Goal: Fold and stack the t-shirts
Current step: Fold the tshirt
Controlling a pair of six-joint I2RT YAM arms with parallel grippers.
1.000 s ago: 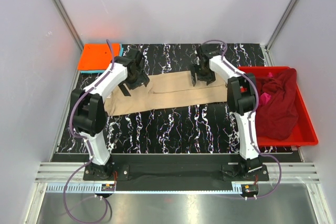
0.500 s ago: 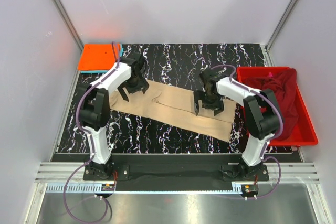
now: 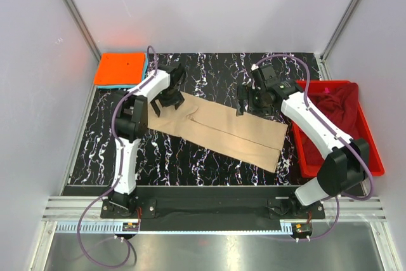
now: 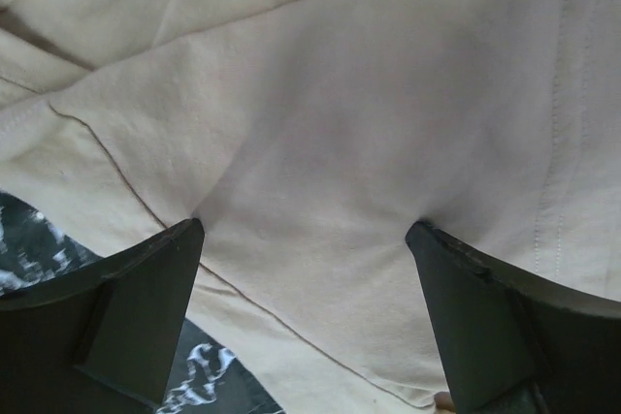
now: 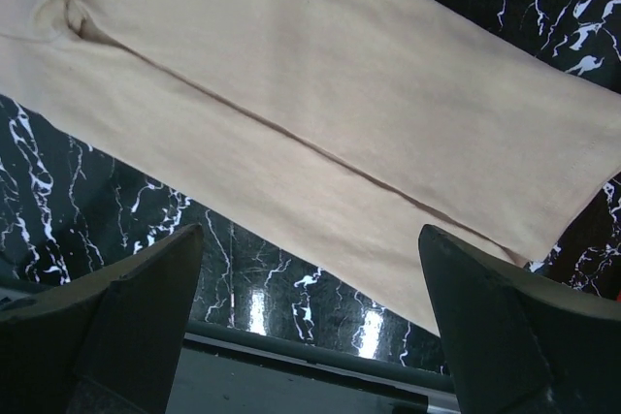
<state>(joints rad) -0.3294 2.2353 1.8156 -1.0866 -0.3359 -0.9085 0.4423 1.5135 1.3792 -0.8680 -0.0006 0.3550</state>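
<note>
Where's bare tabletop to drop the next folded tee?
Two bare patches on the black marbled table: the near-left area between the folded tan t-shirt and the front edge, and the far middle strip beyond it. Crowded: orange folded t-shirt far left, red plastic bin right.

Open left end effector (image 4: 306, 239) hangs over the creased tan t-shirt (image 4: 330, 123).

A black tabletop veined with white marble streaks (image 3: 190, 157) fills the middle; its glossy surface also shows in the right wrist view (image 5: 97, 201). A red plastic rectangular bin (image 3: 375, 164) stands at the table's right edge. Plain pale walls (image 3: 203, 4) close in the left, far and right sides, with slanted aluminium posts (image 3: 73, 11) at the far corners. Nearest lies a shiny steel sheet (image 3: 209, 249), just beyond it a slotted aluminium rail (image 3: 70, 209).
</note>
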